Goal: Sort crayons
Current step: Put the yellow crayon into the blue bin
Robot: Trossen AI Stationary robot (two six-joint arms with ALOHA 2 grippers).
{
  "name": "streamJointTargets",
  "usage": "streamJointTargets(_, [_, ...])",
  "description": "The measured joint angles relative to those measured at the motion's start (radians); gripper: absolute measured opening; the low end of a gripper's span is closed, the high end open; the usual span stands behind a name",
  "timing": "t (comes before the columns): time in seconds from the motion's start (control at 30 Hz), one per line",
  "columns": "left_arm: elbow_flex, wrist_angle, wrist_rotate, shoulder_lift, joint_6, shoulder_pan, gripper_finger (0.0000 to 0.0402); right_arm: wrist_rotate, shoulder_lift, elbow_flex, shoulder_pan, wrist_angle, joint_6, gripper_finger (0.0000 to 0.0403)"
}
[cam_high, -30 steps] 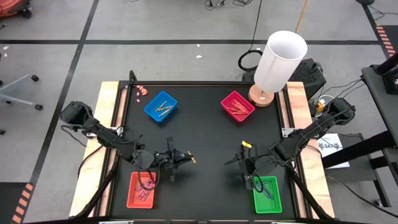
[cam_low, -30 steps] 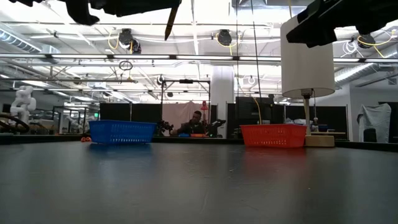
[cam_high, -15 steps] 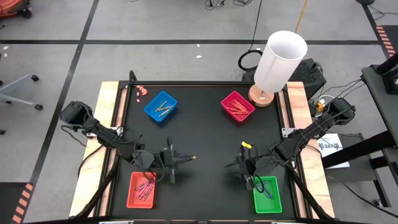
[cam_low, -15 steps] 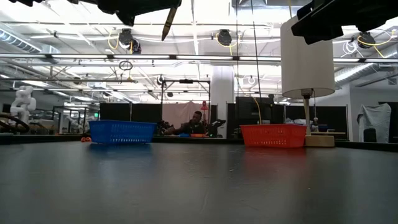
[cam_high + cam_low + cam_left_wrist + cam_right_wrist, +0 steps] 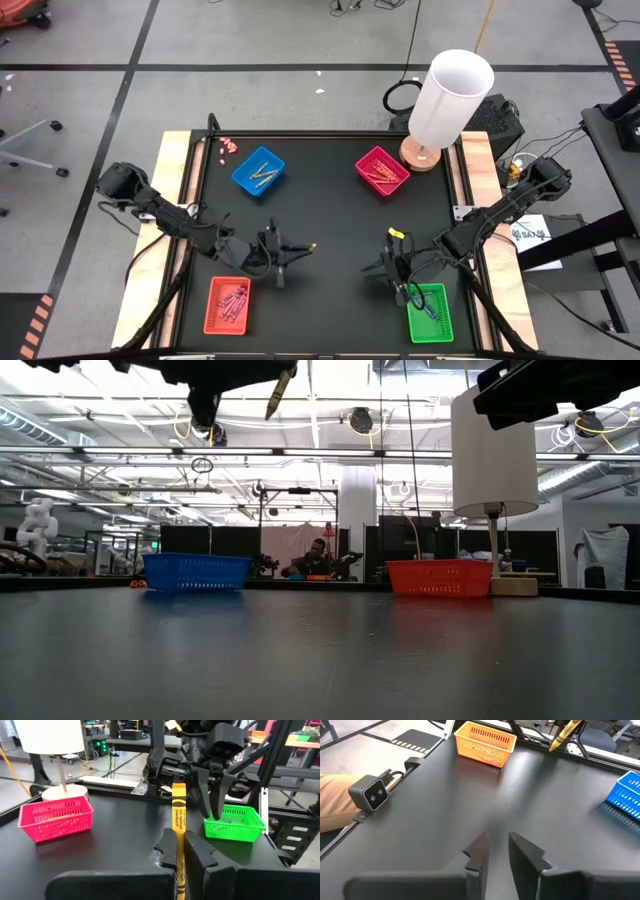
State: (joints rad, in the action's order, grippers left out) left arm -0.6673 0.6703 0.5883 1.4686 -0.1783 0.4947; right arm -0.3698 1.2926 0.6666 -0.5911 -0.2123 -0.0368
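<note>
My left gripper (image 5: pixel 283 250) hangs above the table's middle left, shut on a yellow crayon (image 5: pixel 178 815) whose tip (image 5: pixel 312 247) points toward the table's right. The same crayon shows in the low view (image 5: pixel 278 392) and in the right wrist view (image 5: pixel 564 733). My right gripper (image 5: pixel 499 851) hovers beside the green tray (image 5: pixel 430 312), its fingers a narrow gap apart with nothing between them. Further crayons lie in the blue tray (image 5: pixel 258 172), the magenta tray (image 5: pixel 381 170), the red tray (image 5: pixel 228 305) and the green one. My left gripper pinches the yellow crayon's rear part (image 5: pixel 179 862) between its two fingers (image 5: pixel 167 851). The fingers come nearly level from the table's left and lie along the crayon, which sticks out forward past the fingertips. The crayon is lifted clear of the table.
A white lamp (image 5: pixel 450 100) on a wooden foot stands at the far right corner. Tiny pink bits (image 5: pixel 228 145) lie at the far left. A small camera (image 5: pixel 370 795) sits at the table's near edge. The black middle of the table (image 5: pixel 330 210) is bare.
My left gripper has rolled about the line it points along while staying in place. The yellow crayon has turned with it, and its tip has swung a little in the low view.
</note>
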Motion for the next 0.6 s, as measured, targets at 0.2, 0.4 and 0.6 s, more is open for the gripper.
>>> streamJointTargets(0.2, [-0.039, -0.093, -0.058, -0.057, -0.027, -0.049, 0.0009, 0.000, 0.000, 0.000, 0.000, 0.000, 0.000, 0.0043])
streamJointTargets(0.4, [-0.137, -0.408, -0.061, -0.140, -0.053, -0.137, 0.0009, 0.000, 0.000, 0.001, 0.000, 0.004, -0.002, 0.0028])
streamJointTargets(0.6, [-0.212, -0.692, -0.061, -0.214, -0.086, -0.257, 0.0009, 0.000, 0.000, 0.001, 0.000, 0.005, -0.002, 0.0018])
